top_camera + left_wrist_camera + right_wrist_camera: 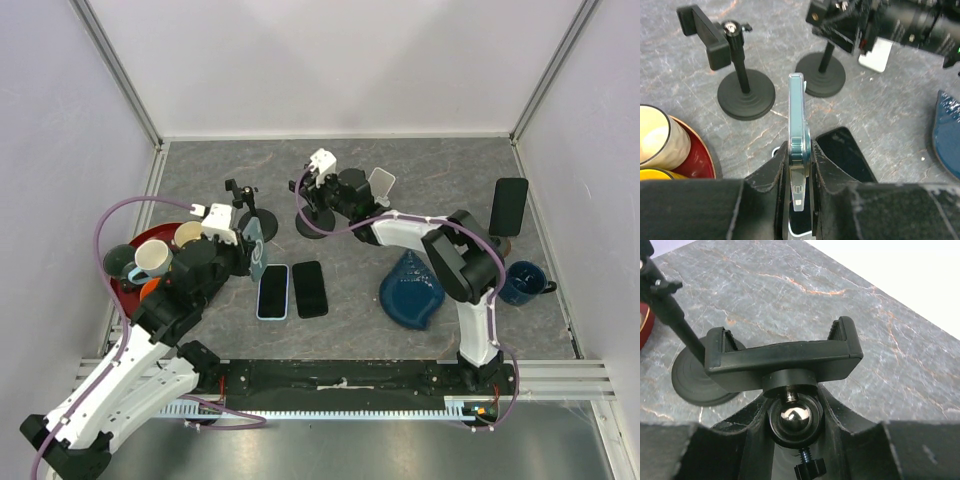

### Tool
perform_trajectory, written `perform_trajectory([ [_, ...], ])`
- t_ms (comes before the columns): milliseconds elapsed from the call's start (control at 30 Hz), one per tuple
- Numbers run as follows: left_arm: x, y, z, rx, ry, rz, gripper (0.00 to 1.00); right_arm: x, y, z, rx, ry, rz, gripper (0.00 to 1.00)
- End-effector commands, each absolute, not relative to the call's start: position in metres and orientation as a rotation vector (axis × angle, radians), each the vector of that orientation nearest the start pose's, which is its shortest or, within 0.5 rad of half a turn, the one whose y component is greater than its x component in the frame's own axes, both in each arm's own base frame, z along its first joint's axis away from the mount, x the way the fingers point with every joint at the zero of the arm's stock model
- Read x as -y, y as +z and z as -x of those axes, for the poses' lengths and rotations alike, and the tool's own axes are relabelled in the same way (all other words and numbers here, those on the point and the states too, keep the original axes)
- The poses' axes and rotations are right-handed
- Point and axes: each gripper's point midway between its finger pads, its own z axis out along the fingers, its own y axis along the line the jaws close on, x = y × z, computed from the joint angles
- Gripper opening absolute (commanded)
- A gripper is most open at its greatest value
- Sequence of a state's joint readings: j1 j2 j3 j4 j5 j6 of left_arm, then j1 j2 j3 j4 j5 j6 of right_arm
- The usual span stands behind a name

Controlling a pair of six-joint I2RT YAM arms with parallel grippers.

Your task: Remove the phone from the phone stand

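Grip first: left gripper (800, 161) clamped tight on the phone (797, 117), held edge-up, likely so it can't twist loose; right gripper (795, 420) half-closed round the stand (785, 357) at its ball joint, pinning it down, I'd say; clamp above sits empty; phone's out, hovering over two spare phones (272, 291) lying flat.

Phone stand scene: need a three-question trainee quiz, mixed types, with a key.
1. True or false: the left claw is shut on a phone.
2. Which part of the phone stand does the right claw grip?
3. Top view: how many phones lie flat on the table?

Key:
1. True.
2. The ball joint under the empty clamp.
3. Two: the cased phone and the black phone.
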State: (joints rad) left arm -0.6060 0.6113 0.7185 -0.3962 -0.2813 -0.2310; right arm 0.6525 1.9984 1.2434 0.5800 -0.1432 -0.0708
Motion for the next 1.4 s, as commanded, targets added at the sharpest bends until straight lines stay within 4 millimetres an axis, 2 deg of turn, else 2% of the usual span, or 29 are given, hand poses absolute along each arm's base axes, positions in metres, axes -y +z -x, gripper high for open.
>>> perform_trajectory([
  [0, 0.123, 0.258, -0.247, -1.797, -0.364, -0.105, 0.02, -0.406, 0.158, -0.462, -1.562, 0.600, 0.771, 0.00],
  [33, 0.123, 0.259, -0.247, -1.796, -0.365, -0.107, 0.02, -0.409, 0.150, -0.462, -1.579, 0.598, 0.785, 0.03],
  [133, 0.123, 0.258, -0.247, -1.796, -0.366, -0.105, 0.02, -0.412, 0.147, -0.464, -1.584, 0.579, 0.799, 0.16],
  [167, 0.124, 0.256, -0.246, -1.801, -0.373, -0.109, 0.02, -0.412, 0.147, -0.463, -1.586, 0.577, 0.801, 0.29],
  [233, 0.126, 0.256, -0.246, -1.803, -0.387, -0.112, 0.02, -0.411, 0.150, -0.462, -1.588, 0.574, 0.800, 0.41],
  [267, 0.128, 0.257, -0.245, -1.803, -0.397, -0.114, 0.02, -0.409, 0.151, -0.460, -1.590, 0.572, 0.799, 0.54],
  [300, 0.129, 0.257, -0.246, -1.807, -0.402, -0.109, 0.02, -0.406, 0.161, -0.459, -1.579, 0.570, 0.786, 0.61],
  [333, 0.130, 0.257, -0.245, -1.806, -0.411, -0.104, 0.02, -0.404, 0.163, -0.457, -1.581, 0.568, 0.783, 0.72],
  [433, 0.132, 0.260, -0.246, -1.806, -0.436, -0.082, 0.02, -0.398, 0.191, -0.451, -1.555, 0.567, 0.770, 0.83],
  [500, 0.135, 0.264, -0.247, -1.805, -0.463, -0.063, 0.02, -0.392, 0.215, -0.444, -1.541, 0.567, 0.765, 0.86],
  [567, 0.135, 0.268, -0.247, -1.799, -0.475, -0.031, 0.02, -0.385, 0.229, -0.437, -1.536, 0.560, 0.758, 0.89],
  [600, 0.135, 0.270, -0.247, -1.798, -0.495, 0.004, 0.02, -0.378, 0.248, -0.430, -1.519, 0.557, 0.747, 0.90],
  [667, 0.132, 0.275, -0.249, -1.786, -0.505, 0.059, 0.02, -0.366, 0.258, -0.422, -1.529, 0.534, 0.739, 0.92],
  [700, 0.133, 0.277, -0.249, -1.781, -0.527, 0.095, 0.02, -0.357, 0.273, -0.413, -1.526, 0.522, 0.735, 0.93],
  [767, 0.130, 0.283, -0.251, -1.762, -0.542, 0.153, 0.02, -0.349, 0.269, -0.397, -1.548, 0.489, 0.754, 0.93],
  [800, 0.130, 0.284, -0.252, -1.757, -0.560, 0.197, 0.02, -0.342, 0.281, -0.384, -1.539, 0.485, 0.758, 0.93],
  [833, 0.126, 0.287, -0.255, -1.743, -0.549, 0.238, 0.02, -0.343, 0.269, -0.369, -1.560, 0.489, 0.790, 0.94],
  [867, 0.124, 0.288, -0.256, -1.735, -0.574, 0.307, 0.02, -0.342, 0.268, -0.359, -1.562, 0.483, 0.798, 0.94],
  [900, 0.122, 0.287, -0.258, -1.729, -0.573, 0.346, 0.02, -0.338, 0.279, -0.347, -1.542, 0.483, 0.795, 0.94],
  [933, 0.119, 0.285, -0.260, -1.733, -0.559, 0.384, 0.02, -0.345, 0.265, -0.327, -1.553, 0.497, 0.829, 0.94],
  [967, 0.120, 0.287, -0.261, -1.730, -0.594, 0.446, 0.02, -0.343, 0.263, -0.320, -1.555, 0.475, 0.820, 0.94],
  [1000, 0.119, 0.286, -0.262, -1.731, -0.600, 0.478, 0.02, -0.350, 0.271, -0.300, -1.520, 0.491, 0.840, 0.94],
  [1033, 0.120, 0.285, -0.263, -1.739, -0.608, 0.504, 0.02, -0.350, 0.260, -0.289, -1.529, 0.481, 0.862, 0.94],
  [1067, 0.121, 0.285, -0.263, -1.746, -0.630, 0.549, 0.02, -0.351, 0.261, -0.281, -1.517, 0.469, 0.864, 0.94],
  [1100, 0.122, 0.285, -0.263, -1.749, -0.642, 0.574, 0.02, -0.357, 0.254, -0.266, -1.507, 0.450, 0.888, 0.94],
  [1200, 0.127, 0.286, -0.262, -1.763, -0.685, 0.607, 0.02, -0.370, 0.246, -0.241, -1.478, 0.413, 0.915, 0.94],
  [1300, 0.133, 0.284, -0.261, -1.775, -0.731, 0.629, 0.02, -0.386, 0.243, -0.226, -1.448, 0.381, 0.915, 0.94],
  [1333, 0.135, 0.282, -0.261, -1.780, -0.744, 0.637, 0.02, -0.392, 0.234, -0.223, -1.456, 0.365, 0.930, 0.94],
  [1367, 0.136, 0.283, -0.260, -1.781, -0.753, 0.641, 0.02, -0.397, 0.235, -0.223, -1.444, 0.356, 0.915, 0.94],
])
